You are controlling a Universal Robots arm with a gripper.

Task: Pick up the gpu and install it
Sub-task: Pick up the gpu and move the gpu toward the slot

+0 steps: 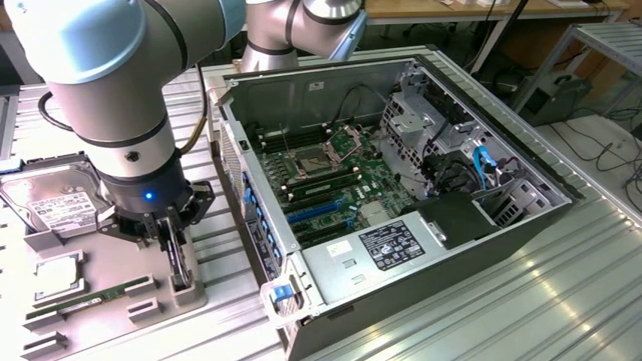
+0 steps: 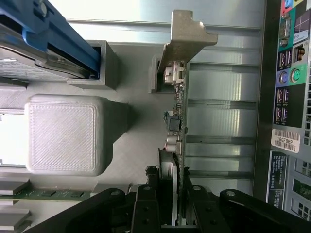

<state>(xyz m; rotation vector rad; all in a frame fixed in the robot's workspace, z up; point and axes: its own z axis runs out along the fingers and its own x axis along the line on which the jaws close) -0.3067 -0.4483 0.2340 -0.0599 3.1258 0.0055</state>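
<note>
One gripper (image 1: 174, 239) is shown lowered over the grey holder tray (image 1: 116, 259) at the exterior view's left; its two black fingers (image 2: 146, 206) are clenched on the gpu (image 1: 180, 265), one pressed to each face. The gpu (image 2: 176, 111) is held edge-on and upright, its lower edge seated in a slot of the tray (image 2: 121, 160); its silver end bracket (image 2: 187, 39) is seen at the end far from the gripper (image 2: 171, 196). A hard drive (image 1: 50, 203) and a RAM stick (image 1: 95, 295) are lodged in the same tray. The open computer case (image 1: 452, 271) is laid just beside the tray, at the exterior view's right, its motherboard (image 1: 341, 188) exposed; its rear port panel (image 2: 291, 73) is visible past the card.
</note>
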